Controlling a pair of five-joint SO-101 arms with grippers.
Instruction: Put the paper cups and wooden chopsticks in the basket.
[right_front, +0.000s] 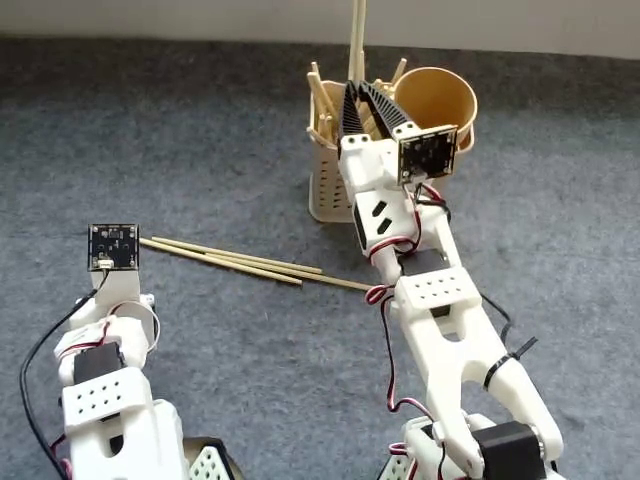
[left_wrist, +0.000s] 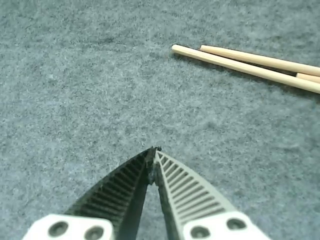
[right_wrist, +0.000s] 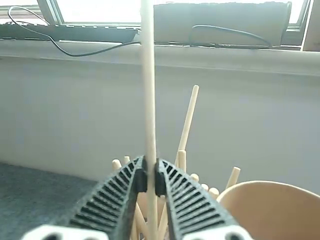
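The left pincer (left_wrist: 154, 155) hangs low over the grey worktop (right_front: 200, 140), its tips pressed together with nothing between them. Just beyond it lie the loose chopsticks (right_front: 240, 262) — a few sticks flat on the worktop, side by side, not yet collected. Their near ends (left_wrist: 240, 65) are close to that pincer but apart from it.

Farther right stands the white basket (right_front: 325, 190), with several chopsticks already leaning inside it. Above it the right pincer (right_wrist: 151, 172) is clamped on the held chopstick (right_wrist: 147, 75), which stands upright over the basket's opening. By my reading it is about to go in.

At the far right sits a paper cup (right_front: 440, 100). The arm hides whether it is in the basket or just beside it.

So the job looks about half done — the held stick and the loose ones remain.
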